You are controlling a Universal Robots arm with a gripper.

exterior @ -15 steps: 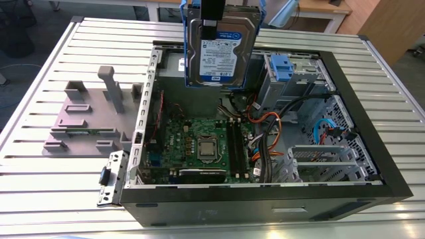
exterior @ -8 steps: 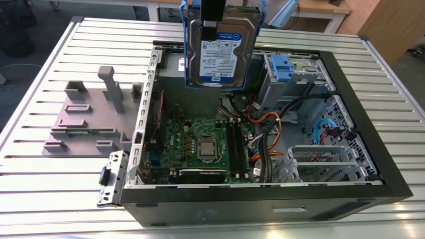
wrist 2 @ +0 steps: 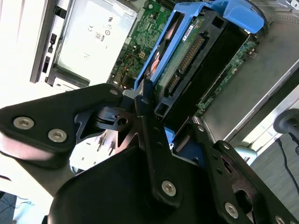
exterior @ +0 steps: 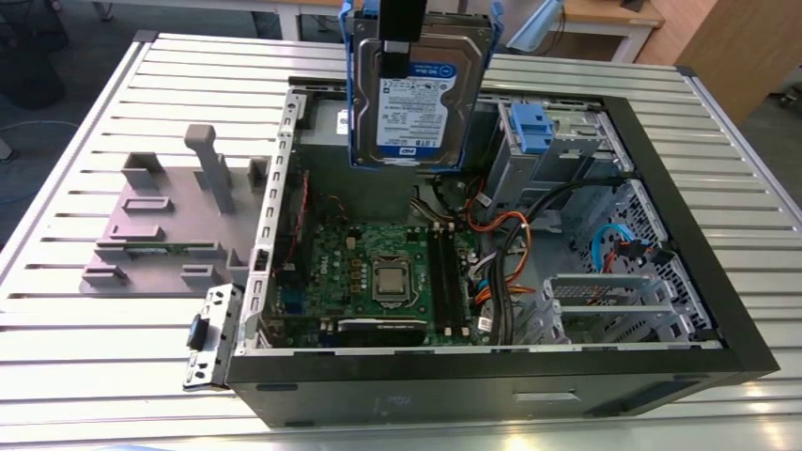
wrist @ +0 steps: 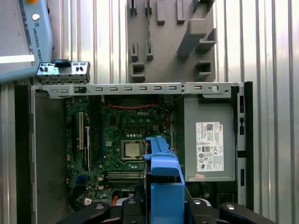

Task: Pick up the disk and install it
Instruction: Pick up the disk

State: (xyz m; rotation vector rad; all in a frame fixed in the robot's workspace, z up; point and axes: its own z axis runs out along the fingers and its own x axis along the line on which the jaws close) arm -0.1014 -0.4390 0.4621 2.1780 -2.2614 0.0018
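On the exterior view's left, a grey plastic stand (exterior: 176,221) with upright posts sits on a slatted metal table (exterior: 75,141), with bare slats open on its left, far and near sides. Just beside the stand is the left wall of an open computer case (exterior: 501,385), which lies on its side with its interior facing up. A small metal bracket (exterior: 207,338) hangs outward from that wall's near corner.

Inside the case, a green motherboard (exterior: 376,272) fills the floor on the left.

Above the far middle of the case, the gripper (exterior: 398,56) is clenched on the disk (exterior: 414,103). The disk hangs upright in the air in its blue carrier, its printed label facing the camera. In the second wrist view, the black fingers (wrist 2: 145,135) pinch the carrier's edge. In the first wrist view, the disk (wrist: 163,182) hangs over the gap between the motherboard and the grey power supply box (wrist: 210,140).

Further right, a silver drive cage (exterior: 539,141) with a blue tab stands near the disk. Orange and black cables (exterior: 501,254) crowd the floor below it. The case's black right rim closes off that side.
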